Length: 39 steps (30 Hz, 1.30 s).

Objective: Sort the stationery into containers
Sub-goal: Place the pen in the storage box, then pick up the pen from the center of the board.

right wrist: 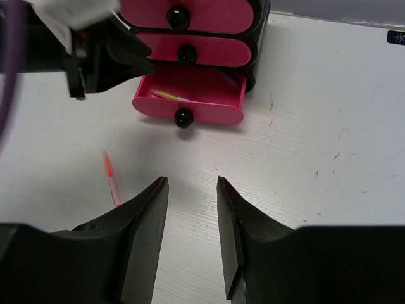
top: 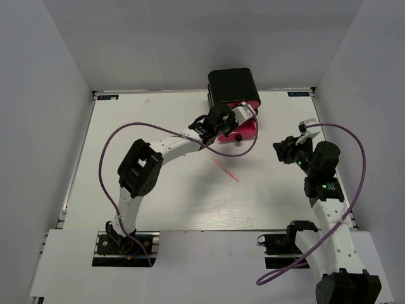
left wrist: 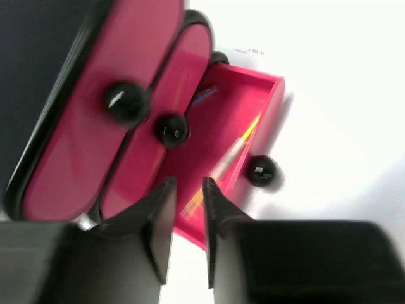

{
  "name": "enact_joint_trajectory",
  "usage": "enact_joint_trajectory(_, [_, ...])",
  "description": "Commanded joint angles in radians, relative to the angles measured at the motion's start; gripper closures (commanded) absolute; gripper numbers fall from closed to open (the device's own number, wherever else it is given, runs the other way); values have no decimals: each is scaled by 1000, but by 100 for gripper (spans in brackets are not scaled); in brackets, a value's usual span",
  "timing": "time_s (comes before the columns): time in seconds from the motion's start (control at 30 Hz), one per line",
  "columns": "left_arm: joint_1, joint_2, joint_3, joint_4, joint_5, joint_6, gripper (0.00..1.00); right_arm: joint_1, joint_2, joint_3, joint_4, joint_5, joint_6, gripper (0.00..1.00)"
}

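Observation:
The black box (top: pixel 231 84) holds three pink drawers; the bottom drawer (top: pixel 245 131) is pulled open. In the left wrist view this drawer (left wrist: pixel 256 95) holds a yellow-orange pen (left wrist: pixel 235 151) and a blue piece (left wrist: pixel 204 95). My left gripper (top: pixel 218 125) hovers over the drawer's near end, jaws slightly apart and empty (left wrist: pixel 188 193). An orange pen (top: pixel 226 170) lies on the table in front of the box, also in the right wrist view (right wrist: pixel 111 178). My right gripper (top: pixel 288 149) is open and empty (right wrist: pixel 192 183), high over the table to the right of that pen.
The two upper drawers (right wrist: pixel 187 11) are shut, each with a black knob (right wrist: pixel 186 54). The left arm's purple cable (top: pixel 126 136) loops over the table's left half. The left arm (right wrist: pixel 95 57) stands beside the open drawer (right wrist: pixel 190 95). Grey walls enclose the white table (top: pixel 158 202).

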<state>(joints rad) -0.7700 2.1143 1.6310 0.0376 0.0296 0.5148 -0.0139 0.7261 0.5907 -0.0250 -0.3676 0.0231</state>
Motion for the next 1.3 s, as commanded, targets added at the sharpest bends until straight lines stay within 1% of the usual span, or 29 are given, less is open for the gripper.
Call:
enact_joint_trajectory(0.0, [6,-201,-14,-69,-161,-462,67,-9,-11,-2,46,2,-2,57])
enact_joint_trajectory(0.03, [17,-215,-1,-200,-161,-552,71,-8,-14,-3,48,4,1,57])
enact_joint_trajectory(0.07, [27,-227,9,-264,-161,-697,73,-9,-14,-2,48,1,0,57])
enact_joint_trajectory(0.1, [28,-253,9,-313,-180,-744,73,-9,-14,-2,48,2,0,57])
enact_joint_trajectory(0.13, [28,-267,-34,-379,-159,-778,68,-11,-13,-5,46,1,0,57])
enact_joint_trajectory(0.17, [28,-280,-52,-409,-99,-807,58,-12,-13,-5,48,-1,0,57])
enact_joint_trajectory(0.2, [28,-289,-71,-435,-64,-864,43,-11,-14,-3,48,1,0,57])
enact_joint_trajectory(0.23, [28,-289,-86,-459,-24,-865,39,-12,-11,-6,48,-1,0,57])
enact_joint_trajectory(0.27, [17,-289,-86,-523,45,-865,38,-12,-11,-8,50,4,-2,57])
enact_joint_trajectory(0.3, [8,-275,-86,-557,58,-833,36,-14,-11,-8,50,2,-2,57])
enact_joint_trajectory(0.37, [-5,-231,-34,-643,38,-806,36,-14,-11,-8,51,4,-3,56])
enact_joint_trajectory(0.4, [-5,-217,-22,-716,52,-806,37,-17,-10,-9,51,6,-3,56])
enact_joint_trajectory(0.43, [-5,-205,-13,-741,52,-818,40,-21,-11,-11,50,7,15,56])
enact_joint_trajectory(0.5, [-5,-195,-13,-765,56,-819,41,-23,-10,-11,53,10,-5,56])
enact_joint_trajectory(0.53, [-5,-195,-13,-775,56,-846,44,-27,-10,-11,53,10,-3,56])
enact_joint_trajectory(0.63, [-14,-195,-13,-800,76,-898,44,-34,-8,-12,53,4,-3,56])
enact_joint_trajectory(0.73, [-26,-195,-51,-800,87,-920,42,-35,-5,-14,56,-2,-6,56])
enact_joint_trajectory(0.8, [-35,-195,-83,-769,99,-944,41,-35,-5,-14,56,-4,-2,56])
enact_joint_trajectory(0.83, [-35,-195,-83,-769,111,-981,38,-35,-5,-17,57,-5,-2,56])
enact_joint_trajectory(0.9, [-35,-195,-95,-759,112,-1041,38,-35,-4,-17,57,-7,-2,56])
enact_joint_trajectory(1.0, [-46,-140,-82,-787,112,-1186,35,-35,-5,-15,54,-5,-3,56])
enact_joint_trajectory(1.03, [-46,-125,-70,-817,90,-1220,35,-37,-5,-15,57,-5,-3,56])
enact_joint_trajectory(1.07, [-58,-110,-42,-835,78,-1289,34,-37,-4,-15,57,-5,-3,56])
enact_joint_trajectory(1.1, [-58,-97,-30,-847,54,-1317,34,-37,-7,-15,57,-5,0,56])
enact_joint_trajectory(1.13, [-67,-79,-19,-848,44,-1343,34,-37,-7,-17,57,-5,1,56])
enact_joint_trajectory(1.17, [-68,-79,-1,-860,32,-1405,33,-38,-7,-14,57,-8,0,56])
enact_joint_trajectory(1.27, [-77,-59,33,-860,-22,-1501,33,-38,-10,-15,57,-8,0,56])
